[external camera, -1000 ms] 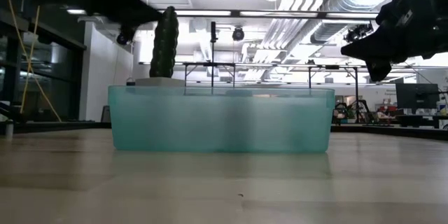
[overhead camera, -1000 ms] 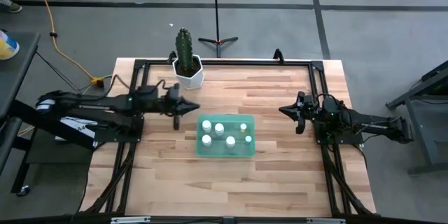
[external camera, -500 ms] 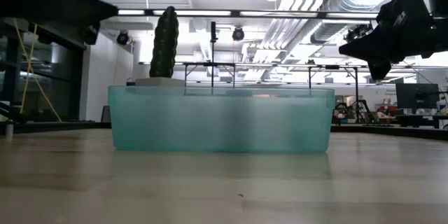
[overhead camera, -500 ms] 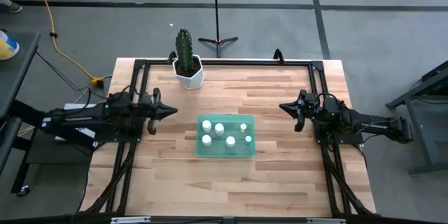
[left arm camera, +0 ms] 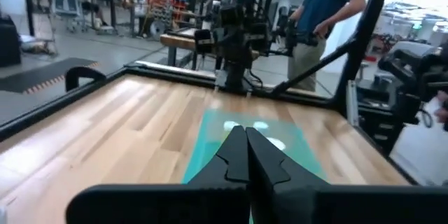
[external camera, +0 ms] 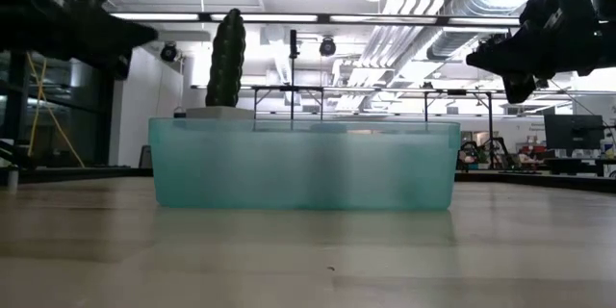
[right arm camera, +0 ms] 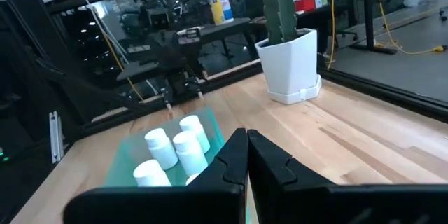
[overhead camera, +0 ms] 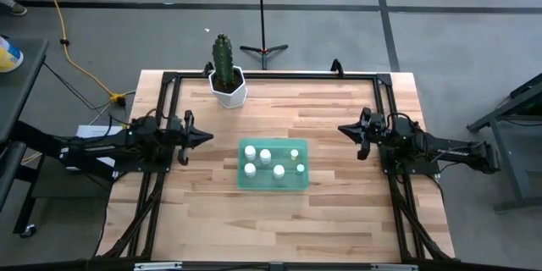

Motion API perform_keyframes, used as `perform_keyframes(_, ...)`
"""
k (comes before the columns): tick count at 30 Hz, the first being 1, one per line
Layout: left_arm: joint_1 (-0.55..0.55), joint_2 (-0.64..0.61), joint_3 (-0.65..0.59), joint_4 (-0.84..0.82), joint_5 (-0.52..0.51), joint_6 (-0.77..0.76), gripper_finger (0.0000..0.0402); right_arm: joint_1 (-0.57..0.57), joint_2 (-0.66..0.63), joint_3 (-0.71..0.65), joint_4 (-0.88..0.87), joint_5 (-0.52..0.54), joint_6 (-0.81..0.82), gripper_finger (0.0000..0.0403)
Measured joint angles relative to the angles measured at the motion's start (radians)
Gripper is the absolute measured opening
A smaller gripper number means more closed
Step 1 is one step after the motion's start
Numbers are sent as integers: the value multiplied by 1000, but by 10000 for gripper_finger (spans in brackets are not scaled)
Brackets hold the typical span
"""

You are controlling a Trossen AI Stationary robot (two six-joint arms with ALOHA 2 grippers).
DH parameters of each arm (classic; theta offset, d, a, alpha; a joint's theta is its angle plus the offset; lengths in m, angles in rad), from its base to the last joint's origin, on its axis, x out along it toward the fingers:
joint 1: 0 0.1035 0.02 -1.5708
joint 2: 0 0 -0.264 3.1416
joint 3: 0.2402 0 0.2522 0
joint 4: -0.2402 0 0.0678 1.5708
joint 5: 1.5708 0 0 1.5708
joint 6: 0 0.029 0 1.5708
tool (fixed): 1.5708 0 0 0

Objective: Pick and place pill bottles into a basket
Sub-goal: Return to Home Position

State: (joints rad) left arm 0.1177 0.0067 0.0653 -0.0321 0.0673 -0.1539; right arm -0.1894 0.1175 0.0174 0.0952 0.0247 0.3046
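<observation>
Left tool (overhead camera: pixel 207 136): fingers pressed together, empty, hanging over bench (overhead camera: pixel 339 212) left of basket (overhead camera: pixel 271 185), apart from it. Right tool (overhead camera: pixel 344 129): closed on nothing too, over bench right of basket.

Pill bottles (overhead camera: pixel 265 155): six by my count, all inside basket, none seen loose on bench (picking looks done; only parking my arms left, I judge).

Bottles: tiny white cylinders, round caps, one yellowish. Basket: shallow, rectangular, translucent green plastic. Bench: pale wood planks. Cactus pot (overhead camera: pixel 229 91): white, hexagonal, at far edge.
</observation>
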Motion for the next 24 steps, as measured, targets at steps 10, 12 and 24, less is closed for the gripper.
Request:
perform_keyframes(10, 0, 0, -53, 94, -25, 48, 23, 0, 0, 1, 112, -154, -28, 0)
perform_keyframes(12, 0, 0, -53, 83, -24, 32, 23, 0, 0, 1, 109, -186, -38, 0)
perform_keyframes(24, 0, 16, -53, 44, -39, 115, 23, 0, 0, 1, 15, -96, -162, 0)
